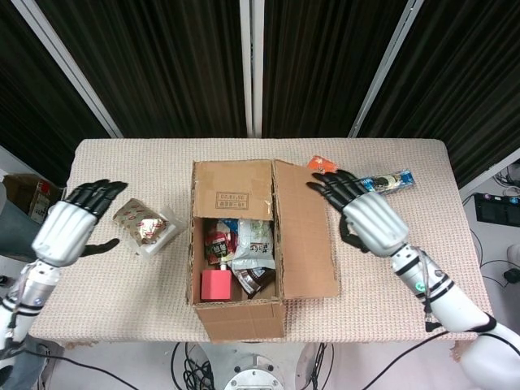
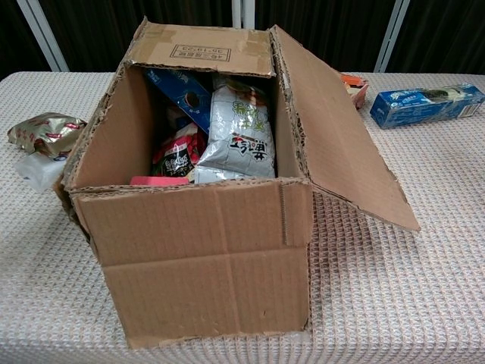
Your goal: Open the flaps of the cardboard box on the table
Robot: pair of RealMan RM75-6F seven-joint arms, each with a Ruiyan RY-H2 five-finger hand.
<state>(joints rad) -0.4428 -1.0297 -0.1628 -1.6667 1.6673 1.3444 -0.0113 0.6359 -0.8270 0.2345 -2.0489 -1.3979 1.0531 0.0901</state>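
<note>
The cardboard box [image 1: 276, 318] [image 2: 204, 265] stands mid-table with its top open. Its near flap hangs down the front, the far flap [image 1: 232, 188] [image 2: 198, 48] lies folded in over the back of the opening, and the right flap [image 1: 305, 231] [image 2: 342, 155] slopes outward. Snack packets and a pink block [image 1: 216, 284] lie inside. My right hand [image 1: 366, 215] hovers open above the table just right of the right flap, fingers spread, holding nothing. My left hand [image 1: 71, 223] hovers open over the table's left edge, well away from the box. Neither hand shows in the chest view.
A foil snack bag [image 1: 146, 225] [image 2: 45, 130] lies left of the box. A blue packet [image 1: 388, 182] [image 2: 426, 104] and an orange packet [image 1: 325, 168] [image 2: 353, 85] lie at the back right. The table [image 1: 422, 268] has a beige woven cloth.
</note>
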